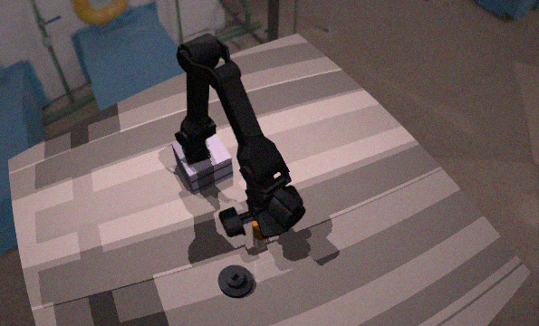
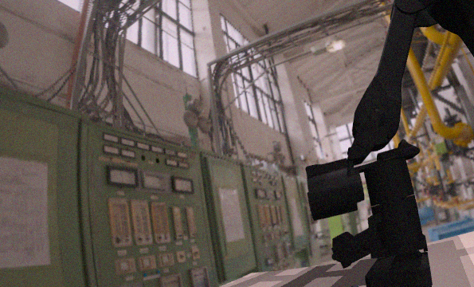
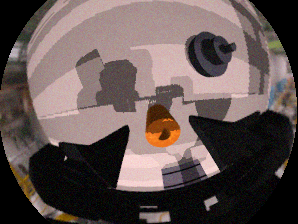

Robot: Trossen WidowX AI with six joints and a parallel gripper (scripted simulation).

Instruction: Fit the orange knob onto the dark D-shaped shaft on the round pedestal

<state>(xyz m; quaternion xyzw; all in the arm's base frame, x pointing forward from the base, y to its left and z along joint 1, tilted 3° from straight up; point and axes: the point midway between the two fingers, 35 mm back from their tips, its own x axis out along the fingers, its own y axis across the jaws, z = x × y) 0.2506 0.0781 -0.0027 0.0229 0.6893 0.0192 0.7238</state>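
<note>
The orange knob [image 1: 255, 230] [image 3: 162, 125] stands upright on the striped table, with its dark hole facing up in the wrist view. My gripper [image 3: 158, 123] is open. In the wrist view its black fingertips are on either side of the knob with gaps, the knob near the middle; how far down they reach is hard to tell. In the top view the gripper body partly hides the knob. The round dark pedestal [image 1: 224, 286] [image 3: 197, 56] stands apart from the knob, its shaft [image 1: 235, 276] [image 3: 230, 47] bare. In the exterior view the fingertips, knob and pedestal are out of frame.
The arm's base stands on a pale, layered block [image 1: 212, 169] [image 3: 175, 179] behind the knob. The striped table [image 1: 387, 190] carries strong shadows of the arm around the knob. The pedestal is toward the lower edge of the top view.
</note>
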